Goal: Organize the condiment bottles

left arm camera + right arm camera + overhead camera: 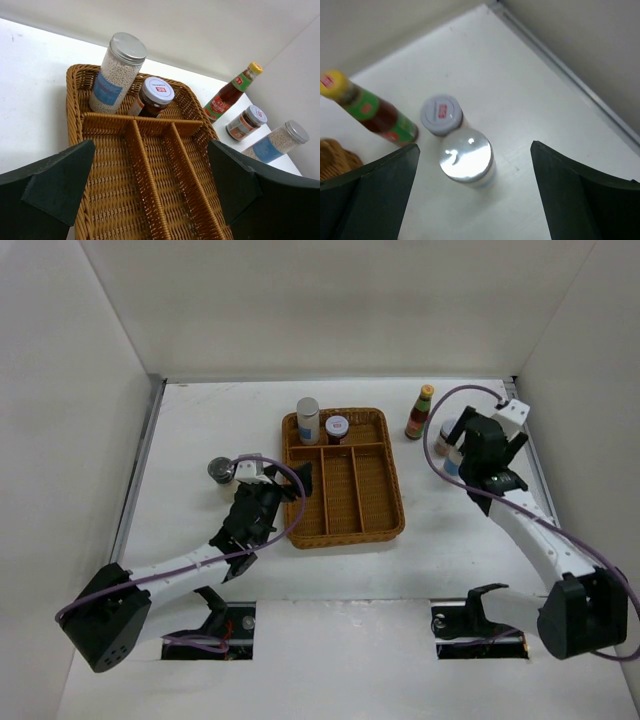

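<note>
Standing upright on the table (450, 570), the silver-lidded shaker (466, 156) lies straight beneath the right gripper (474, 147). Its long axis is vertical and points up between the widely spread fingers, so I judge a plain descent would take it. Just beside it stands a white-lidded jar (441, 115), and a little apart the red sauce bottle (370, 107). The right arm is far nearer these three. In the rear compartment of the one wicker tray (345, 538) stand a second shaker (307, 420) and a second jar (337, 428). A third jar (221, 472) sits near the left gripper (151, 147), which is likewise spread, holds nothing and faces the tray's three long lanes. That makes six: two shakers, three jars, one bottle.
</note>
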{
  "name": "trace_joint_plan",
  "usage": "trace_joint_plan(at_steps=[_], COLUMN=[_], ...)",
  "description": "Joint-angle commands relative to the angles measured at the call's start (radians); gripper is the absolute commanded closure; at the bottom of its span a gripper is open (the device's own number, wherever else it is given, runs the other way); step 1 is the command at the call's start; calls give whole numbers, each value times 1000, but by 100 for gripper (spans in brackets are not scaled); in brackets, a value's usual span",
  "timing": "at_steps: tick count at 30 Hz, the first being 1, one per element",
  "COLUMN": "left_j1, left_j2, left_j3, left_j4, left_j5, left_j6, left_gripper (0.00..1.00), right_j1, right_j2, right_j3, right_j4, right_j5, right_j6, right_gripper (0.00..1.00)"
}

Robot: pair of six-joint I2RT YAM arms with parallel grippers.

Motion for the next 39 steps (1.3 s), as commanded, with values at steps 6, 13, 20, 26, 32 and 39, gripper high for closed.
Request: trace_joint_plan(at_steps=[6,13,20,26,32,39], left_j1=[-18,-12,2,17,39,68], left_j2=[2,13,5,27,7,-48], left_j3=[5,4,1,10,10,22], left_j4=[54,54,54,50,37,-50], left_j5=[14,14,12,11,11,-9], left_j6=[-17,-17,-16,-17,-16,-16], left_gripper=[0,0,0,0,3,5], right_j1=[-51,-74,117,324,346,345], right_j2=[130,259,66,64,327,602], right_j3=[-34,-1,-43,123,330,529], right_j4=[55,160,216,200,308,310], right_j5=[-160,-171,-29,-45,-190,-242], right_j6=[31,25,-43,-123,-153,-184], right_gripper=[0,26,56,54,54,53])
